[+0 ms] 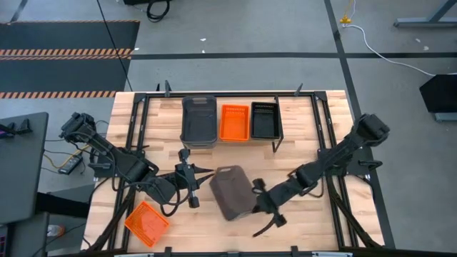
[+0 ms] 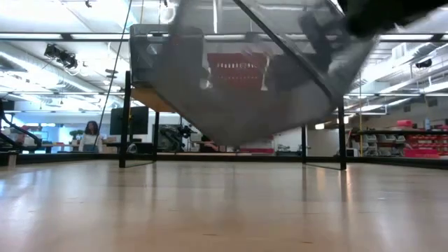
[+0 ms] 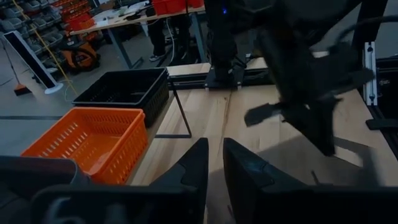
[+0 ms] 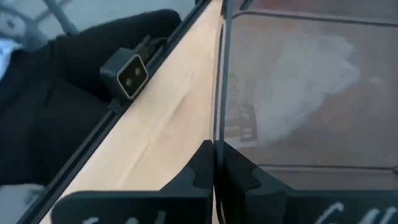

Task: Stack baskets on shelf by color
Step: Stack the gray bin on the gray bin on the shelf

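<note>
Pale wooden planks of the tabletop point(image 1: 300, 228) run under both my arms, with grey concrete floor beyond the far edge and, in the low view, a lit workshop with racks and a person point(image 2: 91, 135) standing far off.

My right gripper point(image 1: 255, 190) is pinched shut on the thin rim of a grey basket point(image 1: 232, 193); my wrist view shows the two fingers point(image 4: 199, 165) meeting on the wall's edge. I hold this basket off the table near the middle, toward the front. It is tilted, its open side turned up toward the overhead camera, and its long axis runs roughly front to back, slightly skewed. In the low view its lowest edge hangs clear of the wood.

My left gripper point(image 1: 191, 187) hovers just left of that basket, jaws parted only narrowly and holding nothing; the fingers point(image 3: 196, 168) point across the table toward my right arm.

Farther out, a loose orange basket point(image 1: 147, 223) lies at the front left corner, set diagonally. On the shelf point(image 1: 171, 107) at the back stand a grey stack point(image 1: 199, 120), an orange one point(image 1: 234, 123) and a black one point(image 1: 264, 119), side by side, each with its long axis running front to back.
</note>
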Available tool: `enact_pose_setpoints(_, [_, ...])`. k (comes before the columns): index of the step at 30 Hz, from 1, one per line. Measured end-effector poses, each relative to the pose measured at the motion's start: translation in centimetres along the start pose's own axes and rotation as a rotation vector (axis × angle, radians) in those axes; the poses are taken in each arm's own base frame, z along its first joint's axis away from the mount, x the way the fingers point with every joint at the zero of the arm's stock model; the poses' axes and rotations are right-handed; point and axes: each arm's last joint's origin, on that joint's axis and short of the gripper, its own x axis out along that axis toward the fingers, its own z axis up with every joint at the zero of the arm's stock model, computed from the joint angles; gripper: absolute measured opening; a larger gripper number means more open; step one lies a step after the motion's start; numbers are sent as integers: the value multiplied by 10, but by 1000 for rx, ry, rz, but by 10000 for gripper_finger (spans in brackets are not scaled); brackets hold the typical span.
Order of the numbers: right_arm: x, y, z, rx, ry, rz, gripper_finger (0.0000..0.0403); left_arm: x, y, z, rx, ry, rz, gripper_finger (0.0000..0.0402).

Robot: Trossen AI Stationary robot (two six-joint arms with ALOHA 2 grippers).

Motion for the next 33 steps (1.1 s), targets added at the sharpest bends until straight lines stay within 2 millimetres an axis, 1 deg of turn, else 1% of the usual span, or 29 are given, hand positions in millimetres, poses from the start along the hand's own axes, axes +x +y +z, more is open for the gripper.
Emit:
enact_pose_setpoints(2, [7, 1, 18, -51, 29, -4, 12, 0, 0, 0, -1, -1, 0, 58])
enact_pose_setpoints(4, [9, 2, 40, -80, 67, -35, 12, 0, 0, 0, -3, -2, 0, 59])
enact_pose_setpoints(6, [5, 2, 63, -87, 94, -99, 12, -2, -2, 1, -4, -9, -9, 57])
enact_pose_setpoints(9, [-7, -1, 94, -111, 124, -186, 12, -11, -7, 6, 3, -55, -35, 50])
enact_pose_setpoints(11, [-18, -4, 112, -132, 111, -231, 12, -20, -13, 10, 21, -101, -45, 46])
enact_pose_setpoints(14, [-33, -9, 134, -146, 87, -277, 13, -40, -23, 18, 36, -184, -36, 40])
enact_pose_setpoints(19, [-54, -24, 160, -172, 54, -319, 13, -72, -36, 22, 88, -246, 28, 34])
enact_pose_setpoints(22, [-64, -40, 173, -188, 18, -355, 13, -82, -39, 20, 110, -246, 40, 34])
enact_pose_setpoints(24, [-70, -55, 182, -187, -25, -388, 13, -85, -41, 20, 112, -248, 38, 34])
enact_pose_setpoints(30, [-85, -112, 197, -143, -184, -463, 13, -85, -41, 20, 116, -249, 37, 34])
enact_pose_setpoints(33, [-94, -141, 199, -100, -243, -482, 13, -85, -41, 20, 117, -249, 37, 36])
